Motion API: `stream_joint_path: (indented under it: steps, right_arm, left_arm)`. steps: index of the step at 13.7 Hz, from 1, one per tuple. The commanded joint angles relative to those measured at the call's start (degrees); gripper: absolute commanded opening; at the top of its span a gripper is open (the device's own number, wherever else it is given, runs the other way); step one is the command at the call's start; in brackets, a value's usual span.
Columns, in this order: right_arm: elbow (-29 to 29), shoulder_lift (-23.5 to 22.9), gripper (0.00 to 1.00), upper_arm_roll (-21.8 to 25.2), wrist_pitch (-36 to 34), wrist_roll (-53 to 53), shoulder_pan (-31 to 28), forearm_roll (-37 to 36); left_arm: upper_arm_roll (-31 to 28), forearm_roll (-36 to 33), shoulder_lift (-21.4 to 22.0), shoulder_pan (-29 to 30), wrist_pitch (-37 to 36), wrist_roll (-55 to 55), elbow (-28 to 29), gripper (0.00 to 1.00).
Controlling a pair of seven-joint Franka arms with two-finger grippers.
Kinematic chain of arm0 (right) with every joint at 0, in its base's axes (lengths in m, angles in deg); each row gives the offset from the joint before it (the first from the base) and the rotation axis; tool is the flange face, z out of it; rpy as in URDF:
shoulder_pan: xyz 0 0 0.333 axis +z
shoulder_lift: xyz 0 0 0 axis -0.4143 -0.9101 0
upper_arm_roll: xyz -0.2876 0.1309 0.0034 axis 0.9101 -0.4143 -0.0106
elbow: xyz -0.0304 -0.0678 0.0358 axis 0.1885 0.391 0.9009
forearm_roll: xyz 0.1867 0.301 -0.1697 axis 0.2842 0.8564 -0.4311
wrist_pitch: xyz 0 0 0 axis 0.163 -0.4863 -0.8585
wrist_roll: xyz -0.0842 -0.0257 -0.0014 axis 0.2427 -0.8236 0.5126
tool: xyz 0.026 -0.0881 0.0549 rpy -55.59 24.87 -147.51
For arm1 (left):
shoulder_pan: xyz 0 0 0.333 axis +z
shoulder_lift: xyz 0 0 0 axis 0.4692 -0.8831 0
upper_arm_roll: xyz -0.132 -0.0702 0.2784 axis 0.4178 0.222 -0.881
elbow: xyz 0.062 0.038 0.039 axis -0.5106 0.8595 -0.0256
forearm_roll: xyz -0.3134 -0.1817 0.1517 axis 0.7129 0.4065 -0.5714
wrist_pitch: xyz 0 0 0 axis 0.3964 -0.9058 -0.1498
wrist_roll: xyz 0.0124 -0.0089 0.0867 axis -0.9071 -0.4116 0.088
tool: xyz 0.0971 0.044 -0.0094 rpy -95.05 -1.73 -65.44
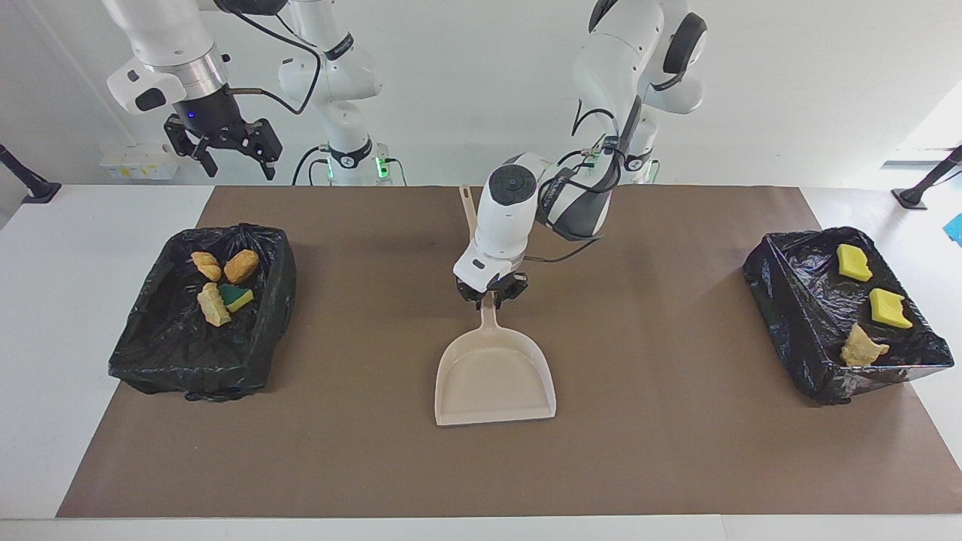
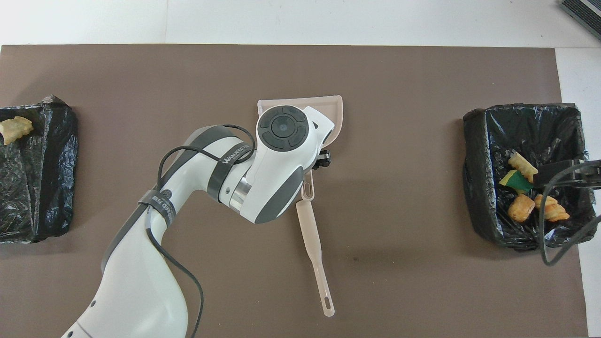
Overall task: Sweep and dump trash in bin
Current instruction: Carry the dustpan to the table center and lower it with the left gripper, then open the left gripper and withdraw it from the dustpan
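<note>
The beige dustpan (image 1: 492, 376) lies flat on the brown mat, its handle pointing toward the robots. My left gripper (image 1: 489, 294) is down at that handle, and in the overhead view the left arm covers most of the dustpan (image 2: 335, 110). The beige brush (image 2: 312, 239) lies on the mat just nearer to the robots than the handle. All the trash is in two bins: bread pieces and a green-yellow sponge (image 1: 237, 298) in one, yellow sponges (image 1: 889, 308) and a bread piece in the other. My right gripper (image 1: 239, 169) hangs open and empty, high over the first bin.
Black-lined bins stand at both ends of the mat, one (image 1: 150, 353) at the right arm's end and one (image 1: 797, 315) at the left arm's end. The brown mat (image 1: 676, 451) covers the white table.
</note>
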Motion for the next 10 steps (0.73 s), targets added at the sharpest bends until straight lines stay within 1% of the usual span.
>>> stream_joint_path:
  steps: [1, 3, 5, 8, 10]
  right_arm:
    - [-0.1, 0.1, 1.0, -0.2, -0.4, -1.6, -0.7, 1.2]
    - [-0.1, 0.1, 1.0, -0.2, -0.4, -1.6, -0.8, 1.2]
    - [-0.1, 0.1, 1.0, -0.3, -0.4, -1.6, -0.8, 1.2]
    - [-0.1, 0.1, 1.0, -0.2, -0.4, -1.7, -0.8, 1.2]
    - [-0.1, 0.1, 1.0, -0.2, -0.4, -1.7, -0.7, 1.2]
  left_arm:
    - [-0.1, 0.5, 4.4, 4.2, -3.2, -0.2, 2.1, 1.0]
    - [-0.1, 0.5, 5.0, 6.8, -3.2, -0.2, 2.0, 1.0]
    - [-0.1, 0.5, 6.9, 10.1, -5.8, -3.0, 2.0, 1.0]
    - [-0.1, 0.5, 9.4, 16.4, -9.6, -14.0, 2.0, 1.0]
    - [-0.1, 0.5, 12.2, 20.9, -12.9, -22.4, 2.0, 1.0]
